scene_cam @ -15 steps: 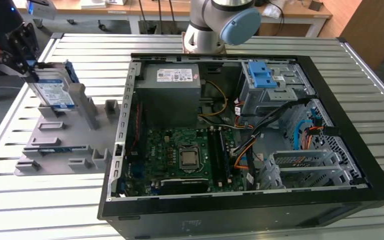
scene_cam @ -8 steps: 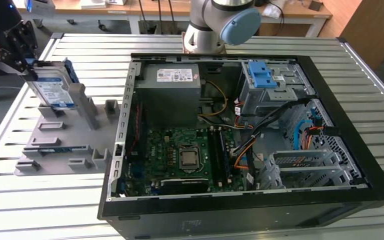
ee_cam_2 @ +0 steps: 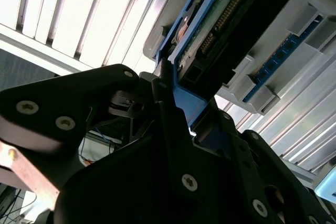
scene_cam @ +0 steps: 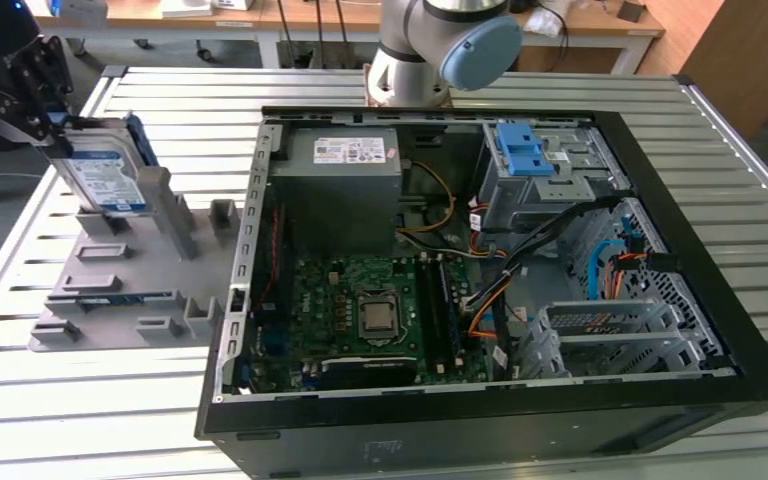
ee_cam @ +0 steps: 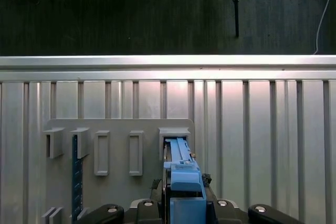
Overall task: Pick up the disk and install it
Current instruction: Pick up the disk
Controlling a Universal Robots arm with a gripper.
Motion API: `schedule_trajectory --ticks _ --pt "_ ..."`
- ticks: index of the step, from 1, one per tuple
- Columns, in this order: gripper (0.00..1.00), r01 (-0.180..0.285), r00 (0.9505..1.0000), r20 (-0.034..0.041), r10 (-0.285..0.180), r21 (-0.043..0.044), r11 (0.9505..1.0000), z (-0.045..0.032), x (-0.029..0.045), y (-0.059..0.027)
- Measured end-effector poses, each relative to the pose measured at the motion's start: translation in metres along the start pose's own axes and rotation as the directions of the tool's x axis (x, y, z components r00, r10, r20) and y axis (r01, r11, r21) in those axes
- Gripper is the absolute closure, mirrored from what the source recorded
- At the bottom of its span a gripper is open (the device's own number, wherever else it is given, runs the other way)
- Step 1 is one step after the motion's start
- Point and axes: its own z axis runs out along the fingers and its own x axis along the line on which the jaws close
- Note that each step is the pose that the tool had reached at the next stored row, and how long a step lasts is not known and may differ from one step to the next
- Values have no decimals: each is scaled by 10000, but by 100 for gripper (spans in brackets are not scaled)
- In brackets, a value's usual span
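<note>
Slatted metal worktop [scene_cam: 37, 420] bears a grey rack [scene_cam: 131, 300]; the disk [scene_cam: 97, 175] stands on edge at the rack's end slot, at the exterior view's left, outside the open computer case [scene_cam: 491, 430]. The gripper [scene_cam: 48, 125] has its jaws clenched on the disk's blue carrier rail [ee_cam_2: 189, 108] (whether the lower end is clear of the slot I cannot tell). Best, I judge, to draw straight along the slot, grip firm, no tilt, lest the rails bind.
</note>
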Motion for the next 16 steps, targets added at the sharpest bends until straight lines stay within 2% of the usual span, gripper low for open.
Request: schedule_trajectory --ticks 16 --pt "64 0 10000 0 0 0 10000 -132 -2 1"
